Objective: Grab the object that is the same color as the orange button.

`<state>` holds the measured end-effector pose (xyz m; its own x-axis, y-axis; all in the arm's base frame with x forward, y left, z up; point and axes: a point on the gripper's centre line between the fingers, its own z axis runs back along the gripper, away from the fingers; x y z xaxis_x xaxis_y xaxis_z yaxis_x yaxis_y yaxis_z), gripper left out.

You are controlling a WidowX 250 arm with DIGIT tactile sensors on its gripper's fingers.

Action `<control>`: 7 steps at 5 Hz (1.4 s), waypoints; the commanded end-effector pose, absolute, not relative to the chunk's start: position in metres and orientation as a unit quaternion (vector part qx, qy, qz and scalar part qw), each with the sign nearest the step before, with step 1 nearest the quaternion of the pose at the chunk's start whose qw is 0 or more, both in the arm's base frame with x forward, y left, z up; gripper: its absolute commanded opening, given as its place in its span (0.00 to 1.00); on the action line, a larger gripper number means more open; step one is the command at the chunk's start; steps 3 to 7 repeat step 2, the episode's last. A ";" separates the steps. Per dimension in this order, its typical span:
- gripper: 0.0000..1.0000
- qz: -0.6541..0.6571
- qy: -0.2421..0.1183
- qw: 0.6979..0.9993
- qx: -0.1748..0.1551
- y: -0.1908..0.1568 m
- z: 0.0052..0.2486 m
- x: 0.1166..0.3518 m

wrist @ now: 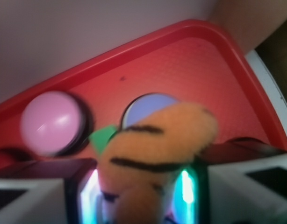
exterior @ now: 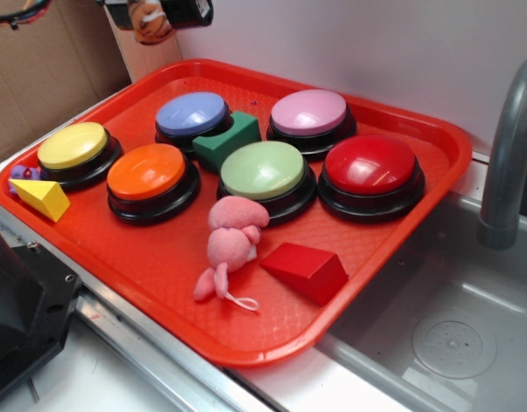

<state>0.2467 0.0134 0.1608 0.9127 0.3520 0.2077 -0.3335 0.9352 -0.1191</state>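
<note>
Closest to the wrist lens, the pincer (wrist: 142, 196) is clamped on the orange plush tiger (wrist: 157, 149), its striped body bulging out between the jaws. The grip looks to be on soft pile only, so a jolt could let the toy slip free and drop onto the red tray (wrist: 181, 56) below. Past the tiger, this view catches just the pink-domed button (wrist: 50, 122), a blue dome and a green corner. Only the exterior view shows the orange button (exterior: 152, 176), the pink plush toy (exterior: 231, 245) and the pincer raised high above the tray's far corner.
</note>
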 end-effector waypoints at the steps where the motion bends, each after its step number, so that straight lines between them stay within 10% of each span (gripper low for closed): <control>1: 0.00 0.044 -0.088 0.992 -0.079 -0.015 0.180 0.199; 2: 0.33 0.088 -0.074 0.991 -0.065 0.000 0.184 0.198; 7: 0.33 0.088 -0.074 0.991 -0.065 0.000 0.184 0.198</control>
